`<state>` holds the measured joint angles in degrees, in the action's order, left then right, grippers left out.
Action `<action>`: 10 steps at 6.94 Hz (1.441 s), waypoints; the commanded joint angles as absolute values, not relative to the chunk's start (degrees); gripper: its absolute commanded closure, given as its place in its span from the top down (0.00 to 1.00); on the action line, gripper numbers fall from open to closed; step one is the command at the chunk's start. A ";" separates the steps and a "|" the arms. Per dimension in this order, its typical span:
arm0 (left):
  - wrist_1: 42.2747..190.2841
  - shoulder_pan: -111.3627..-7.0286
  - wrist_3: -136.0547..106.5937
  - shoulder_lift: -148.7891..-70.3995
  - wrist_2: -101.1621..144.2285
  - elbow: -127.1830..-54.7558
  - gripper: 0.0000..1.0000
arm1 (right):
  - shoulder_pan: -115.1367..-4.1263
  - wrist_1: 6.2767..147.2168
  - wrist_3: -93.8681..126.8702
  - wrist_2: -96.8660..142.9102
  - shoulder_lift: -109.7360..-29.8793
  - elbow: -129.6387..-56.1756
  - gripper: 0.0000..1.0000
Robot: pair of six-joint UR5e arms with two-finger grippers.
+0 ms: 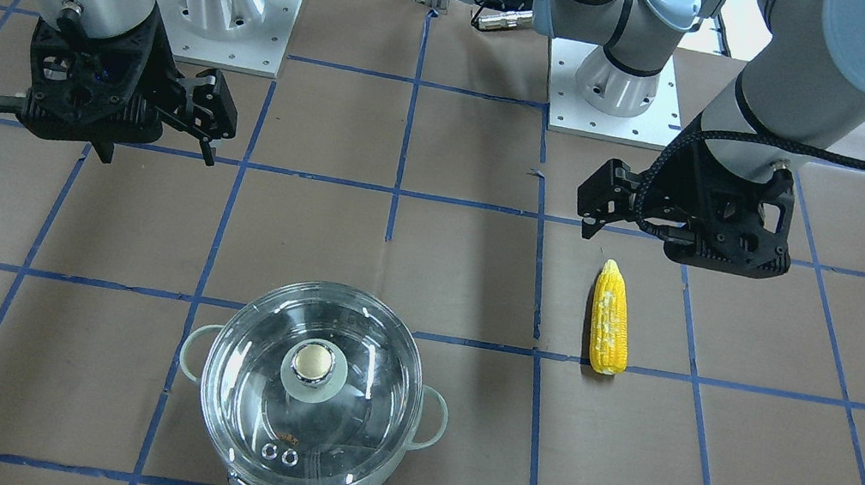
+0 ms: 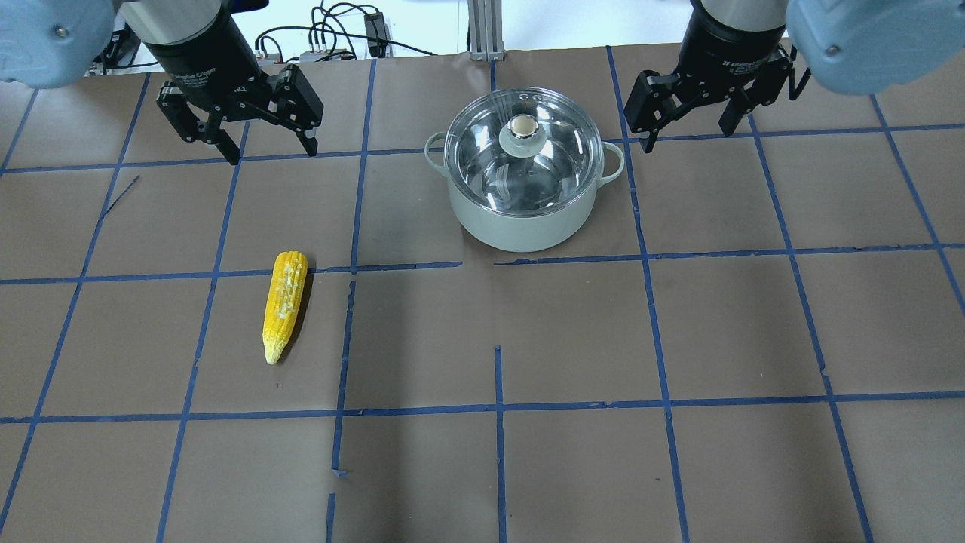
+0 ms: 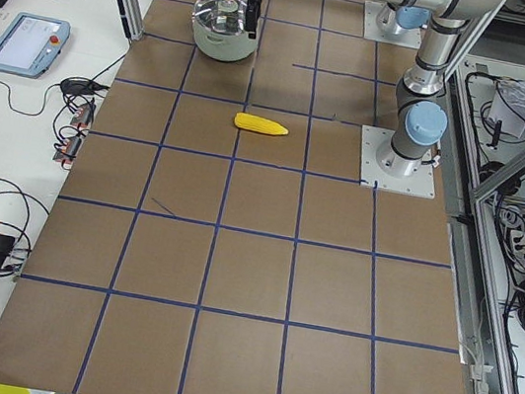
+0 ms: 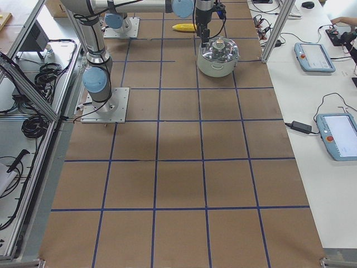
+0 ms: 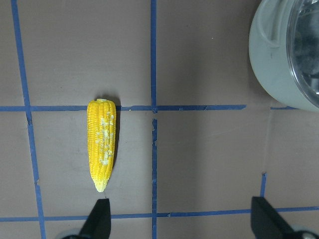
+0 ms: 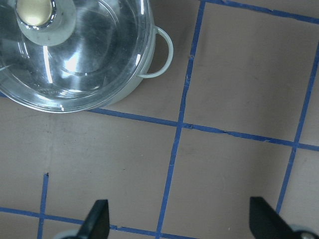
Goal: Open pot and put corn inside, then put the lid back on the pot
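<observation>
The pot (image 2: pixel 520 222) stands at the far middle of the table with the glass lid (image 2: pixel 554 162) on it, its gold-topped knob (image 2: pixel 519 127) upright. The corn (image 2: pixel 284 305) lies flat to the left and nearer, tip pointing toward the robot. My left gripper (image 2: pixel 271 149) is open and empty, hovering beyond the corn. My right gripper (image 2: pixel 687 130) is open and empty, just right of the pot. The left wrist view shows the corn (image 5: pixel 102 144) ahead of the open left gripper (image 5: pixel 182 219), and the right wrist view shows the lid (image 6: pixel 94 64) up and left of the open right gripper (image 6: pixel 179 219).
Brown paper with a blue tape grid (image 2: pixel 497 407) covers the table. The two arm bases (image 1: pixel 226 10) (image 1: pixel 616 81) stand at the robot's edge. Cables (image 2: pixel 332 38) and a metal post (image 2: pixel 486 30) lie past the far edge. Tablets (image 4: pixel 314 56) sit on a side table.
</observation>
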<state>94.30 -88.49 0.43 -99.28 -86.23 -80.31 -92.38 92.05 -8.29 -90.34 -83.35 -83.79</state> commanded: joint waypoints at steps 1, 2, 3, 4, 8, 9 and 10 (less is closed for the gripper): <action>93.96 -88.50 0.27 -99.32 -85.87 -80.42 1.00 | -92.55 91.67 -8.35 -90.26 -83.23 -83.67 1.00; 93.96 -88.51 0.26 -99.14 -85.78 -80.42 1.00 | -92.46 91.76 -8.52 -90.26 -83.15 -83.67 1.00; 94.04 -88.51 0.26 -99.05 -85.87 -80.51 1.00 | -92.46 91.67 -8.61 -90.26 -83.14 -83.76 1.00; 93.87 -87.72 0.96 -98.88 -85.87 -82.16 1.00 | -92.46 92.28 -7.31 -90.26 -82.97 -84.37 1.00; 79.62 -84.37 10.61 -101.86 -86.39 -92.77 1.00 | -95.86 92.55 7.54 -90.09 -75.01 -74.23 0.99; 72.15 -84.29 10.81 -103.26 -86.40 -96.90 1.00 | -98.67 92.46 12.43 -90.17 -69.75 -69.92 0.99; 65.81 -83.42 11.51 -104.84 -86.57 -99.99 1.00 | -102.18 93.68 18.57 -90.78 -65.17 -66.22 0.99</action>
